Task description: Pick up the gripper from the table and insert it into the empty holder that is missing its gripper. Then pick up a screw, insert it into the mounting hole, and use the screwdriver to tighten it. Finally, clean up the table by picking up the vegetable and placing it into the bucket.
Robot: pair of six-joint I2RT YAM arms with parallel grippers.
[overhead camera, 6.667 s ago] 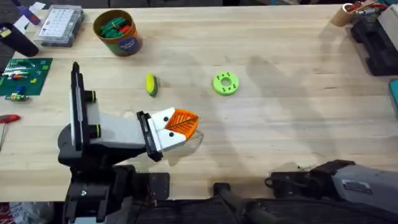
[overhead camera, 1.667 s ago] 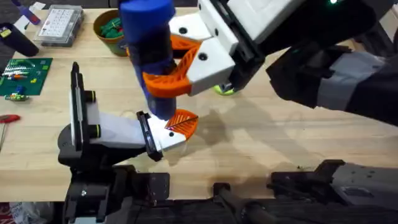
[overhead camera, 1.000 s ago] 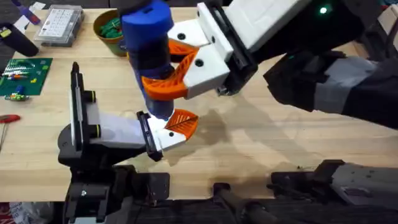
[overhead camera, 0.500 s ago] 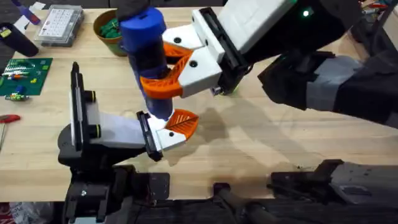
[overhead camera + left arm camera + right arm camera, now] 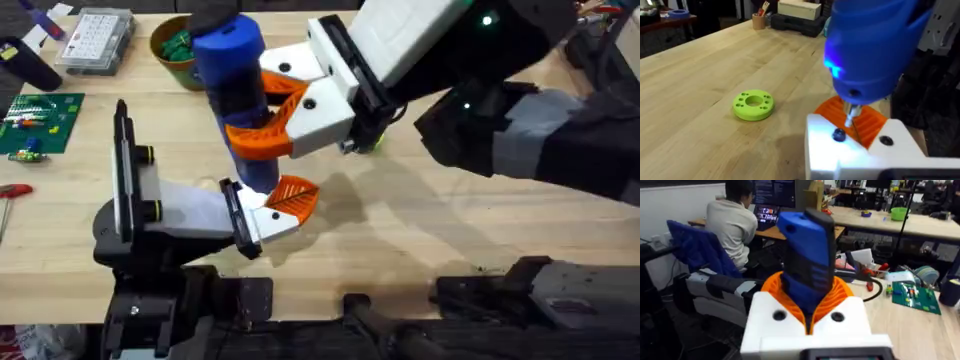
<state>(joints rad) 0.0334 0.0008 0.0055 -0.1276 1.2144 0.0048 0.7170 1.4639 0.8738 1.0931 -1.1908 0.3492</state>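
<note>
Seated on the holder (image 5: 180, 215) at the near worktop (image 5: 420, 240) edge, orange gripper (image 5: 292, 196) directly under screwdriver (image 5: 236, 90) tip, blue body upright and clamped in right end effector (image 5: 262, 105), bucket (image 5: 185, 50) far beyond, left end effector closed.

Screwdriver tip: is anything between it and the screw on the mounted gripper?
Nothing visible. The left wrist view shows the screwdriver with its metal tip just above the dark screw in the gripper's white block. The right gripper is clamped on the screwdriver's body, well above the tip.
</note>
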